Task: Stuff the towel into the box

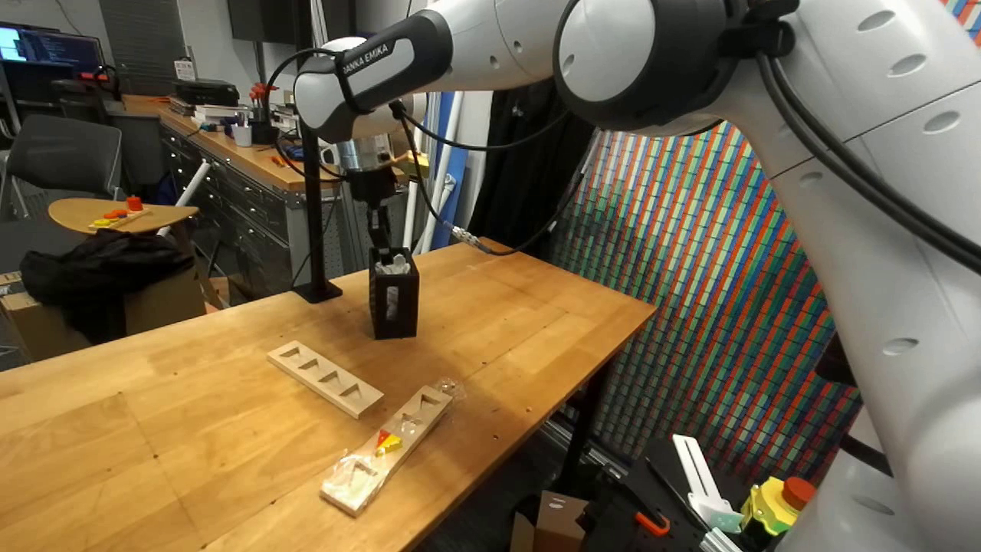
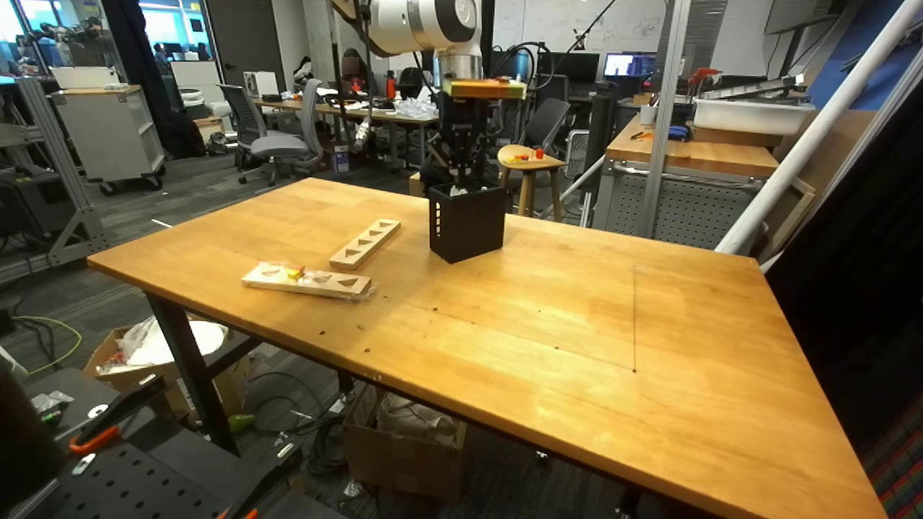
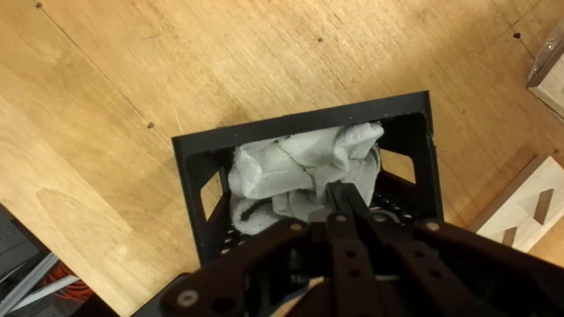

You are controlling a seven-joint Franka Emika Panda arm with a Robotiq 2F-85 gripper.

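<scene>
The black two-fingered gripper (image 3: pixel 344 193) has its fingers pressed together, nothing visible between them, pointing down at the mouth of the upright black rectangular box (image 3: pixel 304 118). In the wrist view the tips stand at about four o'clock from the middle of the crumpled off-white cloth towel (image 3: pixel 299 163); whether they touch it cannot be told. The towel sits bunched inside the box. In an exterior view the box stands on the brown wooden table (image 1: pixel 536 322), a flat pale wooden strip (image 1: pixel 319 376) at its seven o'clock and a plastic-wrapped wooden strip (image 1: pixel 410 435) farther off at six.
</scene>
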